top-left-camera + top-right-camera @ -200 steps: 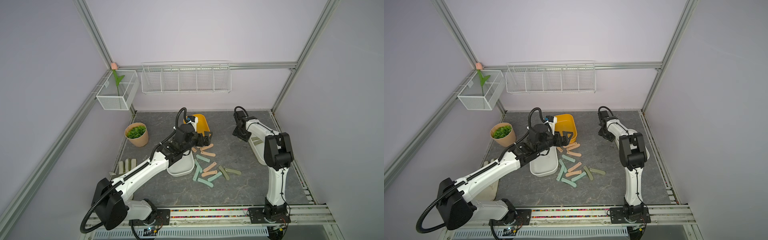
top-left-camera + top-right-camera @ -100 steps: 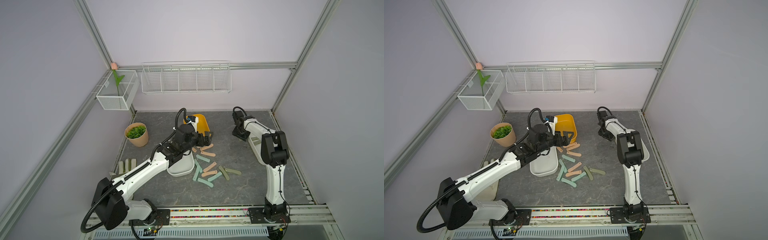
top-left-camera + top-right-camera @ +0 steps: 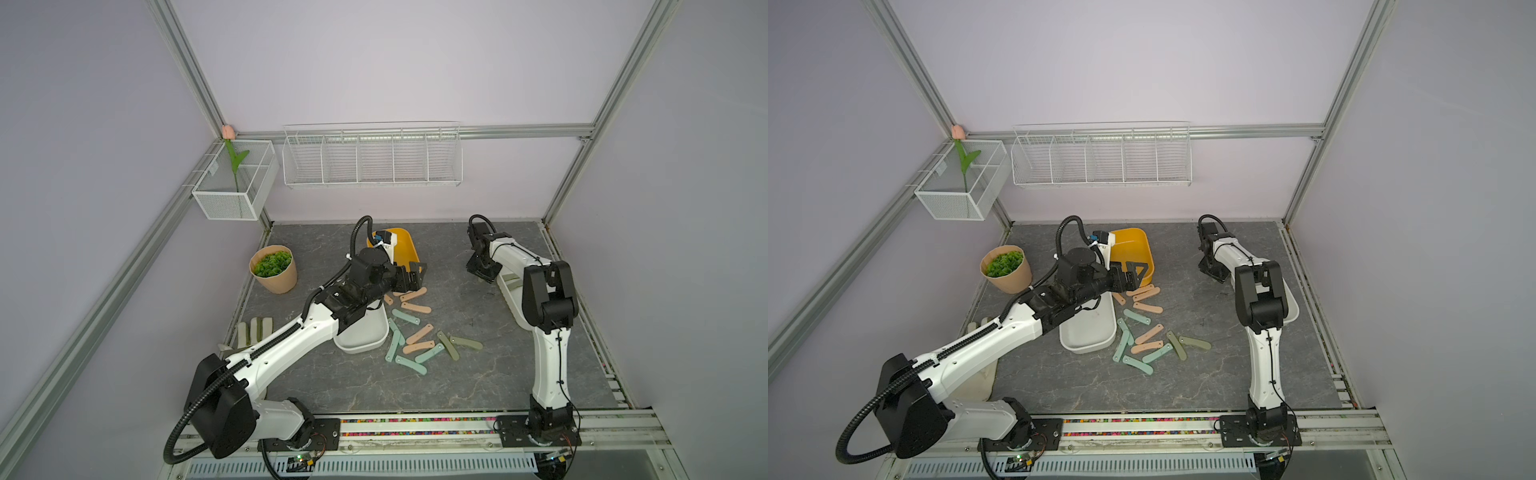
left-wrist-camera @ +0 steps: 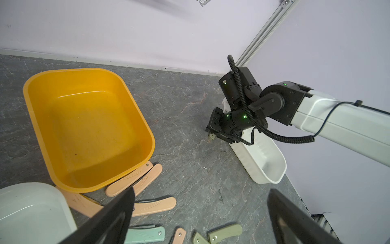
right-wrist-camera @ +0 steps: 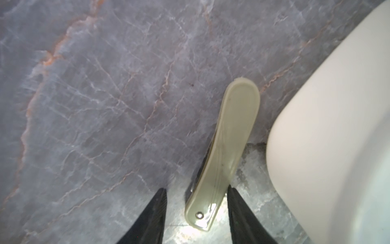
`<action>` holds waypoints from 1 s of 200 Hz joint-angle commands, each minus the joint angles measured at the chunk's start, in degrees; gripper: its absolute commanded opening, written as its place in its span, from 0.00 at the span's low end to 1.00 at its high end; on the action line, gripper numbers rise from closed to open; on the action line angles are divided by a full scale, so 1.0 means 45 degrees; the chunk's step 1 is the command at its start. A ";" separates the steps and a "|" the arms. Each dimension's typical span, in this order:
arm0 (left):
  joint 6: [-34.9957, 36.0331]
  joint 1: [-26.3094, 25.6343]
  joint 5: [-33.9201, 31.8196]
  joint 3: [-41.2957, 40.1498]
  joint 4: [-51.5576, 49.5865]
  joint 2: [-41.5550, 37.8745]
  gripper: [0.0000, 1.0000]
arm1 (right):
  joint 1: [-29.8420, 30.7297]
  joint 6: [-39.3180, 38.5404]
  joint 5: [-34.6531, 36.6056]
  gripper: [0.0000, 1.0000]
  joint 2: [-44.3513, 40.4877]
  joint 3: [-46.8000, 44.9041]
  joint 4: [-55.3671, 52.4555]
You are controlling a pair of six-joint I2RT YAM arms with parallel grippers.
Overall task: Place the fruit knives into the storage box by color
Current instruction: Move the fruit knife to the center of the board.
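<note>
Two cropped right pincer (image 5: 196, 188) fingers straddle olive knife (image 5: 225, 147).

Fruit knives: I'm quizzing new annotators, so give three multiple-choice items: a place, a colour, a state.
1. Where is the olive knife that the right gripper straddles?
A in the wire basket; B on the table beside the white tub; C in the plant pot.
2. What colour are the knives against the yellow tub?
A teal; B peach-pink; C olive.
3. The left gripper has its fingers:
A apart and empty; B shut on a knife; C shut on a glove.
B: it lies flat on the table. B: peach-pink ones lie against its wall. A: nothing sits between them.
</note>
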 commanded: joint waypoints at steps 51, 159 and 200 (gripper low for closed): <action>-0.0342 0.0088 0.0102 -0.0457 0.0483 0.0113 0.99 | 0.0030 -0.0910 -0.1346 0.34 -0.0659 -0.1402 0.1295; -0.0957 0.0088 -0.0056 -0.1023 0.0384 -0.0573 0.99 | 0.2468 -0.1834 -0.1805 0.32 -0.3305 -0.5307 0.2651; -0.1081 0.0089 -0.0136 -0.1200 0.0430 -0.0661 0.99 | 0.2493 -0.1943 -0.1501 0.44 -0.3960 -0.6101 0.2726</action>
